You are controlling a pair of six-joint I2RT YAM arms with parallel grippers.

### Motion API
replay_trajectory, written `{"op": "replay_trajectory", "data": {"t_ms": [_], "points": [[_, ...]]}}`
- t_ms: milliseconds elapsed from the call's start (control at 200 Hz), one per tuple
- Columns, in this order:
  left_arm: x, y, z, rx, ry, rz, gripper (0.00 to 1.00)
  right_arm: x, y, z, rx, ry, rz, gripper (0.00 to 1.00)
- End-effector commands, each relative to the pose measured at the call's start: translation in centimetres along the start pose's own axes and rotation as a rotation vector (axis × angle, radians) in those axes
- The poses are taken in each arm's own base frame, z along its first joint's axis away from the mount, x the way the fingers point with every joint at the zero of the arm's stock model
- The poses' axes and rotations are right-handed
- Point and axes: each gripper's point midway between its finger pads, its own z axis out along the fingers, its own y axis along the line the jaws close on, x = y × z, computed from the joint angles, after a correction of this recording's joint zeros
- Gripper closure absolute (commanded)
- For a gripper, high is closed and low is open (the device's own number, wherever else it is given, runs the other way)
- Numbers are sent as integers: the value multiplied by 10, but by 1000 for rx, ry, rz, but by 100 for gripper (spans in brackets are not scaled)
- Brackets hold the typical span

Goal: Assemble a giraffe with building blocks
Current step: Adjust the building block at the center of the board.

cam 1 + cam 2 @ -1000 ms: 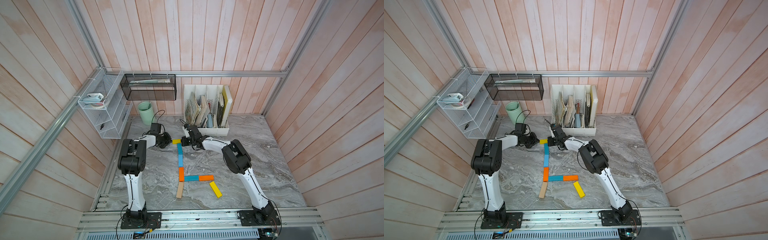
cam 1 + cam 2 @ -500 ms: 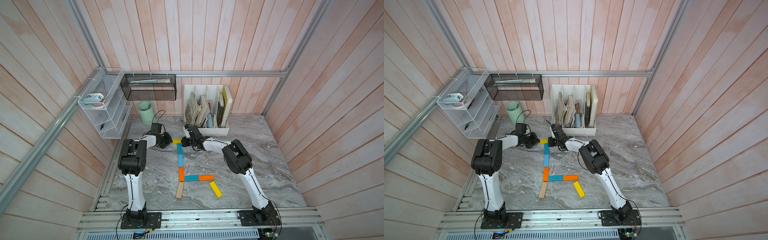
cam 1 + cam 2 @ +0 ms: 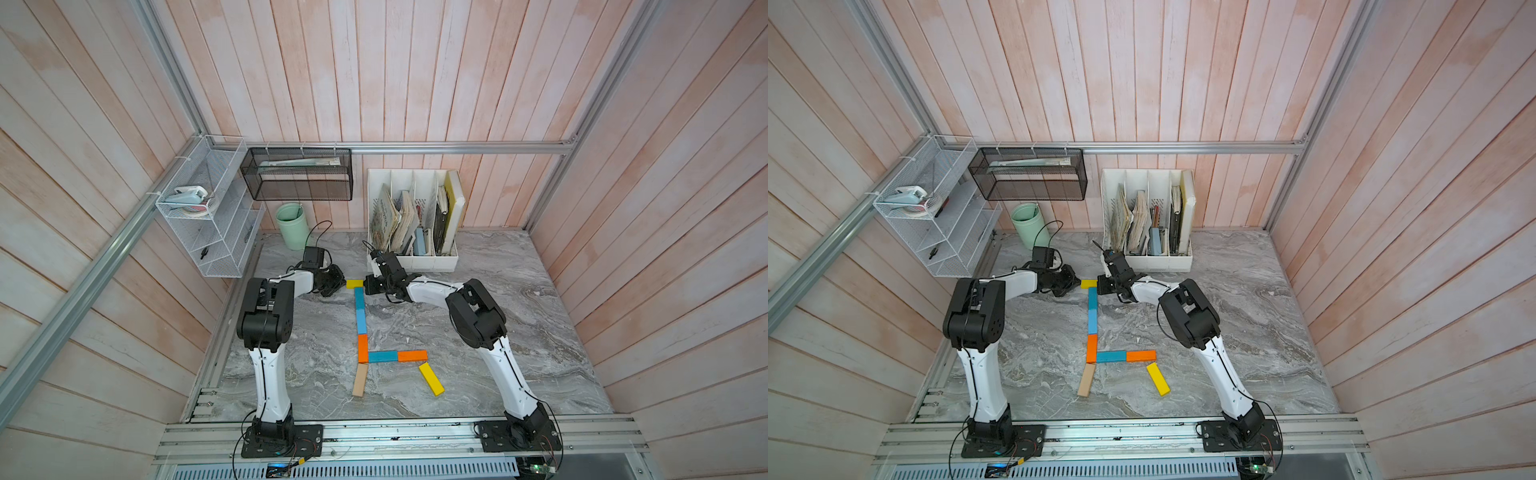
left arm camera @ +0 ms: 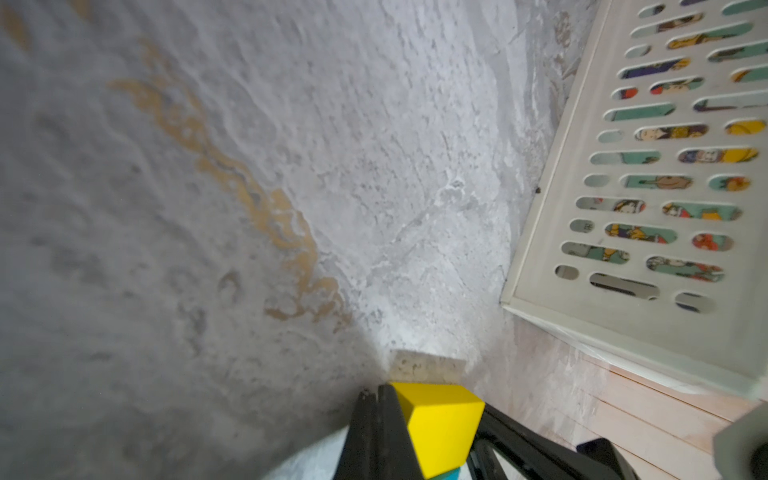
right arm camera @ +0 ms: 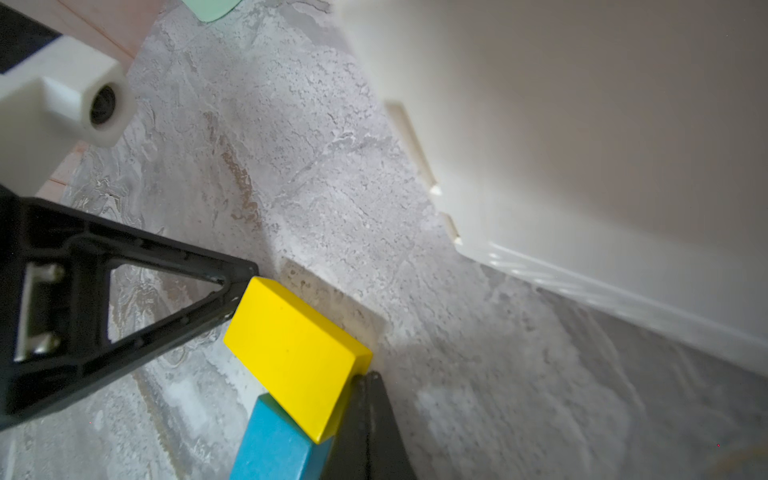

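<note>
The giraffe lies flat on the marble table in both top views. Its yellow head block (image 3: 354, 284) sits across the top of a teal (image 3: 359, 297), light blue (image 3: 361, 322) and orange (image 3: 363, 348) neck. A teal (image 3: 382, 356) and orange (image 3: 412, 355) body, a tan leg (image 3: 360, 379) and a slanted yellow leg (image 3: 431, 378) complete it. My left gripper (image 3: 338, 279) is shut, its tip against the head block's left end. My right gripper (image 3: 368, 286) is shut against the right end. The wrist views show the yellow block (image 4: 440, 428) (image 5: 291, 353) between the two shut tips (image 4: 376, 392) (image 5: 370, 378), resting on the table.
A white file holder (image 3: 415, 262) with books stands just behind the right gripper. A green cup (image 3: 292, 226) is at the back left, below a black mesh basket (image 3: 297, 178). A white wire shelf (image 3: 208, 216) hangs on the left wall.
</note>
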Motion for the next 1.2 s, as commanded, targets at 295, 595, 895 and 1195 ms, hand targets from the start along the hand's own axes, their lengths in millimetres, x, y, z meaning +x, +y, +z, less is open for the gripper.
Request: {"op": "replay_trajectory", "data": {"t_ms": [295, 595, 895, 1195], "points": [[13, -5, 8, 22, 43, 4, 100, 67, -25, 11, 79, 200, 37, 100], [9, -3, 5, 17, 36, 0, 100, 65, -23, 14, 74, 203, 36, 100], [9, 0, 2, 14, 33, -3, 100, 65, -21, 18, 65, 213, 38, 100], [4, 1, 0, 11, 25, -6, 100, 62, -21, 19, 70, 205, 39, 100]]}}
